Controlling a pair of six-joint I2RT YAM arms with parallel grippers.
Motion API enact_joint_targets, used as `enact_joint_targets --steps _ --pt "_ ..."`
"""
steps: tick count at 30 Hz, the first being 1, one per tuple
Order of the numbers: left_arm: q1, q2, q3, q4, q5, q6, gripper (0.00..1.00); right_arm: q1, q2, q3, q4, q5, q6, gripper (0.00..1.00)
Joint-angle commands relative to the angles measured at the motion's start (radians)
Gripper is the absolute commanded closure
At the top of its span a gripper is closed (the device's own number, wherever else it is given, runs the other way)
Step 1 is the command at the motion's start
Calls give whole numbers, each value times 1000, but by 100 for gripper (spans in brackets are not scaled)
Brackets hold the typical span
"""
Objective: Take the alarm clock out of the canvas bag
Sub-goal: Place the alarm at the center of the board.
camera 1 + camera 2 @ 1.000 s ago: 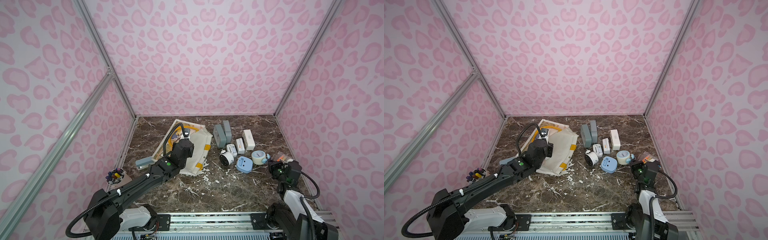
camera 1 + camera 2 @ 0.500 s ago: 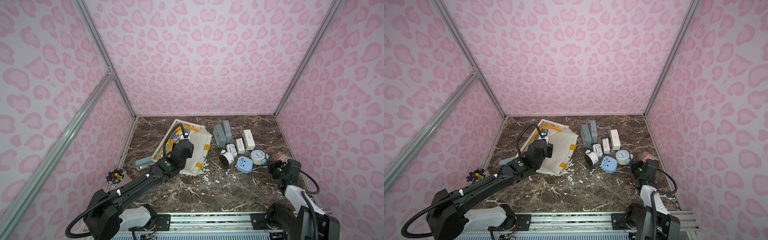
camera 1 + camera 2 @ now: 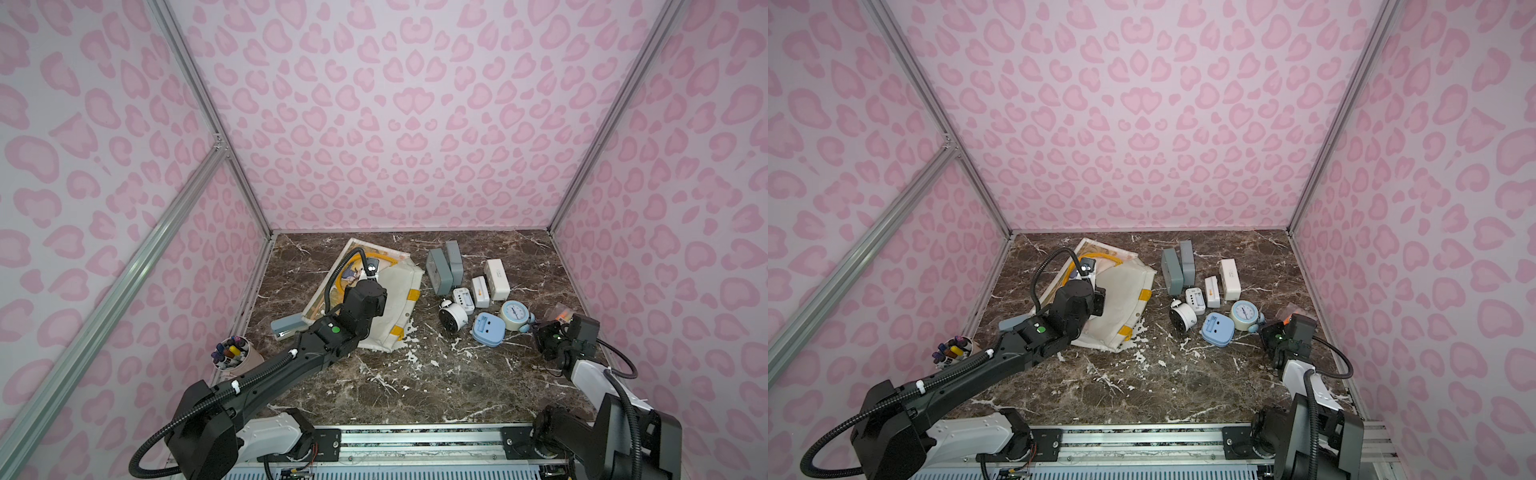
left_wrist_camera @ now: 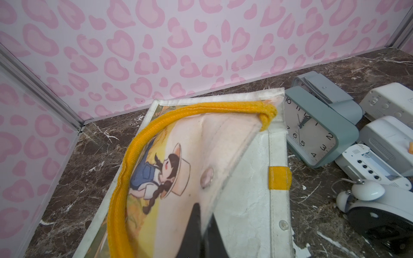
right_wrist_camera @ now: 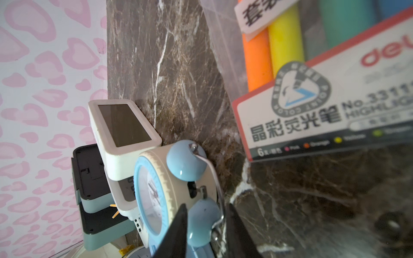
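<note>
Against the left wall you have a cup of markers [image 3: 232, 353]. Just past it a grey stapler [image 3: 287, 326] lies beside the near corner of the canvas bag [image 3: 397, 307]. That bag lies flat on the marble table [image 3: 415, 386], with its far edge near the back wall and its mouth facing right. Your left gripper [image 4: 204, 214] is clamped on the bag's upper canvas layer and holds it up like a tent, as the left wrist view shows. That arm crosses the bag's near left part.

Right of the bag, a narrow strip of marble separates it from a tight cluster of clocks. Two grey-green square clocks [image 3: 442, 270] are at the back and white digital clocks [image 3: 496, 279] sit beside them. Nearer you are a white twin-bell clock [image 3: 453, 316] and a blue rounded clock [image 3: 489, 329]. At the cluster's right edge the alarm clock [image 3: 514, 315], cream with a blue rim and blue bells, lies on the table outside the bag. Your right gripper [image 5: 206, 205] has its jaws parted around one blue bell, and marble shows past one finger. A highlighter pack [image 5: 312, 89] lies just beside it toward the right wall, so room is tight there.

Your widest bare marble is the front half, between the two arms. Pink heart-print walls in aluminium posts close three sides, and a metal rail [image 3: 415, 436] runs along the front.
</note>
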Motion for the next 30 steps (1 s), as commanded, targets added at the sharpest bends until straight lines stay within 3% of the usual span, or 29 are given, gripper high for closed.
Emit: enact_joint_targets --steps 1,7,13,17,22,30 --pt "1 -9 -6 12 -16 -1 97 -1 2 11 -36 22 -31 48" --pt "1 -9 1 10 -13 4 97 3 -35 52 -107 38 -77 36" --pt "1 8 5 21 -9 4 97 24 -131 65 -163 65 -98 34" --pt "0 20 18 16 -9 6 97 93 -209 69 -174 115 -78 34" --pt "-1 18 16 26 -8 1 97 293 -253 94 -132 216 -50 34" --pt "-3 17 30 32 0 -8 97 712 -148 170 14 408 -116 36"
